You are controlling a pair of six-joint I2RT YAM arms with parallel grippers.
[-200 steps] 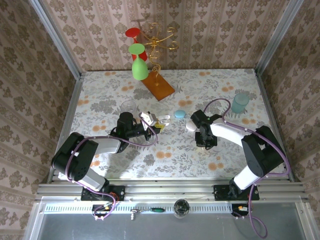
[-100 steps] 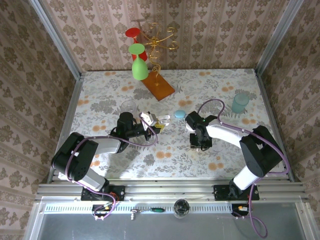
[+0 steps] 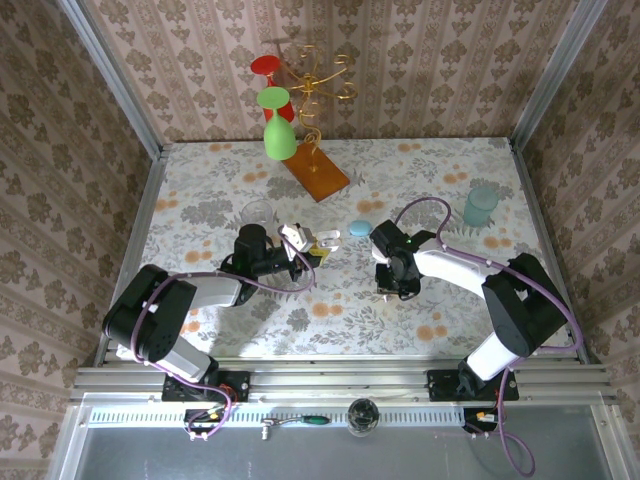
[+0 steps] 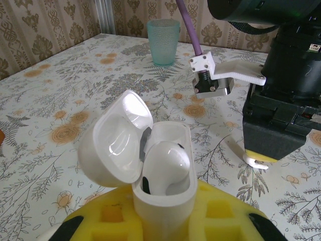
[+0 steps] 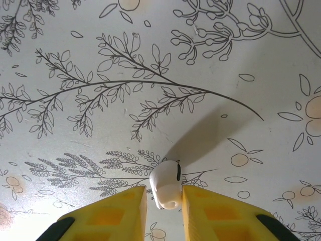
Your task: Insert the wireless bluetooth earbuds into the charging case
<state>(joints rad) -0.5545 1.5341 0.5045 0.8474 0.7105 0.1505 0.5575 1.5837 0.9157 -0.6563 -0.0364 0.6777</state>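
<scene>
Swung nearer the open glossy white pebble-shaped charging case [image 4: 163, 198], which the left gripper [image 3: 303, 251] clamps with one white earbud [image 4: 168, 160] already seated, the right gripper [image 5: 164, 196] reaches for a second small white earbud [image 5: 165, 184] with narrow yellow fingers [image 5: 210, 211], right of that case, seemingly ready for the grasp.

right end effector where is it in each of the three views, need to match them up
top external: the right end effector is just right of centre, pointing down at the table.
left wrist: far right, a black block with a yellow tip, beyond the open charging case.
right wrist: bottom centre, its yellow fingers are part open around a white earbud.
shared landmark: the floral tablecloth under it.
</scene>
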